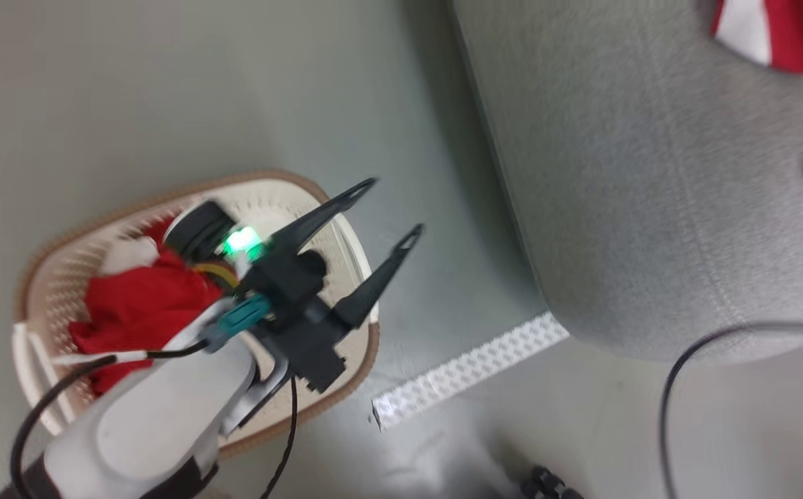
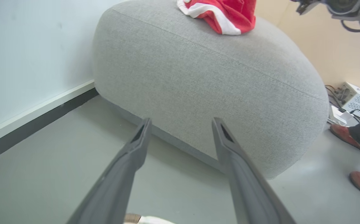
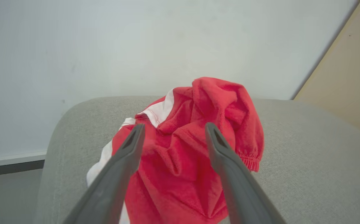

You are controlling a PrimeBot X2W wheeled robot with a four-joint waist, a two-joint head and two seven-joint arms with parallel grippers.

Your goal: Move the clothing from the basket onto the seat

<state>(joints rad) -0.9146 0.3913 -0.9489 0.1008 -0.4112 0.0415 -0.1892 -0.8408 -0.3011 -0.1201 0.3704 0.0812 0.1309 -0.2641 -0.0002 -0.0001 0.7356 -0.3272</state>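
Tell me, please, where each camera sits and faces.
Head view: from the head, down at basket and seat; left end effector shows.
Left wrist view: looks past the left end effector at the seat's side.
Right wrist view: above the seat, right end effector pointing at the red garment.
Both wrist views share that garment on the seat.

Bright even light; motion-blurred head view, sharp wrist views.

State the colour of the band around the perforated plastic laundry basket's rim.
Brown: the rim band tops the cream-white basket; clearest in the head view.
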